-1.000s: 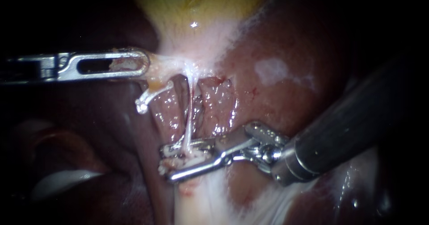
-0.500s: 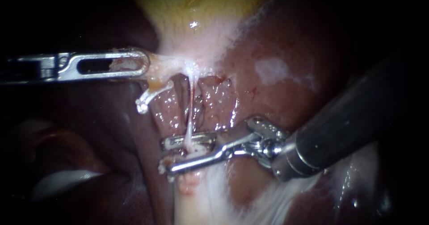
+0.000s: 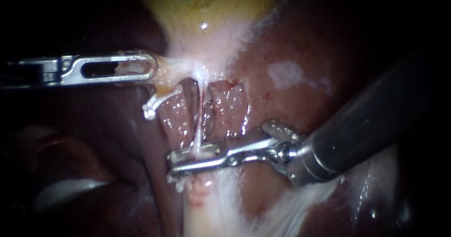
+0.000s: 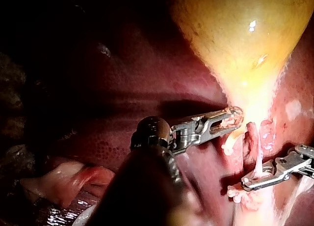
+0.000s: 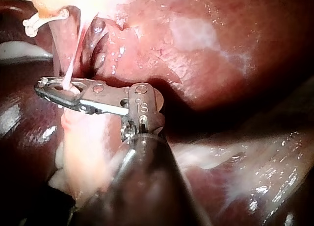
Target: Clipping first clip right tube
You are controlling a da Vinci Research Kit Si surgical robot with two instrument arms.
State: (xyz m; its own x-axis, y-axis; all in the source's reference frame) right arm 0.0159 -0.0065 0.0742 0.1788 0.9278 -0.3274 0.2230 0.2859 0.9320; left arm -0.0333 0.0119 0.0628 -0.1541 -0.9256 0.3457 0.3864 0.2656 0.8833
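Bright steel jaws of the right instrument (image 3: 174, 163), lower centre, are clamped on a thin, glistening white tube (image 3: 199, 124), while the left instrument's (image 3: 149, 67) slotted jaws, upper left, pinch pale stringy tissue (image 3: 171, 70) under the smooth yellow gallbladder (image 3: 211, 2) beside wet red liver (image 3: 300, 91).

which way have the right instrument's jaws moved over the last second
Yes: the right instrument has shut its jaws on the right tube, lower jaw rising against the unmoved liver.
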